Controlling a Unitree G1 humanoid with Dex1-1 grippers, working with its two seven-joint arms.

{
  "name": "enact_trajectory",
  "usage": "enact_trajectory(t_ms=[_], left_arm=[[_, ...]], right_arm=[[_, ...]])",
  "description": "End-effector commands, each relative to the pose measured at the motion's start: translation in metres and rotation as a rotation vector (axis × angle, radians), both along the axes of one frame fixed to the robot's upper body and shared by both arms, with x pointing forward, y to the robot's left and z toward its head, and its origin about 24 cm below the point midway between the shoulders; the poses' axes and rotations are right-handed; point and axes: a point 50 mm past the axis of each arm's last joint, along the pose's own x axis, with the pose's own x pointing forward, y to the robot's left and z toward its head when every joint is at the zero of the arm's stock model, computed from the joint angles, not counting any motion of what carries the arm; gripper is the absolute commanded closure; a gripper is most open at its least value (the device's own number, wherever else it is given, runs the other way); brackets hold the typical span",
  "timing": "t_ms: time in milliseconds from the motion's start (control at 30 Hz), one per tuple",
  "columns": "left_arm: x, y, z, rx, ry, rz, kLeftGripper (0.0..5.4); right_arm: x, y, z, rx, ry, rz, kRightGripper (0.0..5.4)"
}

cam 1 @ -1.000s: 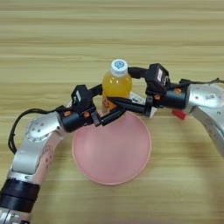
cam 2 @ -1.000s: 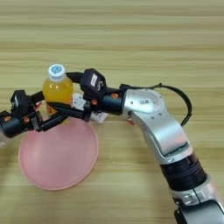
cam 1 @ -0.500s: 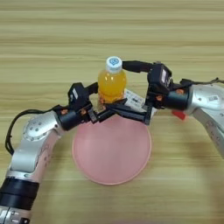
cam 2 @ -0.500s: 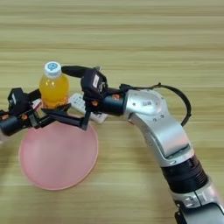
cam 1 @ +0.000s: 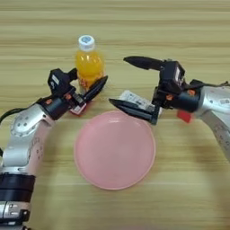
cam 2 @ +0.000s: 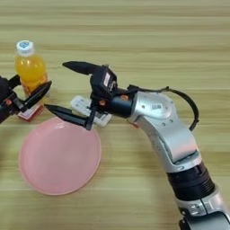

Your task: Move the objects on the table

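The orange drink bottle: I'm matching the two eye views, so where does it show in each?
Left eye view: the orange drink bottle stands upper left of centre, above the pink plate's left rim.
Right eye view: the bottle stands at the far left edge, upper part.
Shared landmark: the left gripper, right beside the bottle.

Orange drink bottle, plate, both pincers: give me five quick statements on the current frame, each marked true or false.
1. The orange drink bottle stands upright on the table. True.
2. The bottle stands on the pink plate. False: it stands on bare wood beyond the plate's far left rim.
3. The right pincer is open and holds nothing. True.
4. The left pincer is far from the bottle. False: its fingers sit right at the bottle's lower part.
5. The white remote lies on the plate. False: it lies on the table beside the plate's far rim.
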Motion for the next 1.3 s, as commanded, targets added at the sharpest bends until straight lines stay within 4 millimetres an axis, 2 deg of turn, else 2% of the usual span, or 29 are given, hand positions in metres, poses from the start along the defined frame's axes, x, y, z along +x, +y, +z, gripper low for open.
enact_trajectory(t_ms=[33,400,967,1300], left_arm=[[0.013,0.018,0.006,-0.003,-0.03,0.145,2.0],[0.02,0.033,-0.017,0.033,0.039,0.399,2.0],[0.01,0.025,-0.052,-0.034,0.266,0.671,2.0],[0.004,0.027,-0.065,-0.022,0.269,0.78,2.0]], right_arm=[[0.002,-0.004,-0.004,0.012,0.004,-0.027,0.0],[0.003,-0.004,-0.006,0.028,0.004,-0.041,0.0],[0.001,-0.005,-0.001,0.048,-0.023,-0.044,0.0],[-0.001,-0.006,0.0,0.058,-0.03,-0.038,0.0]])
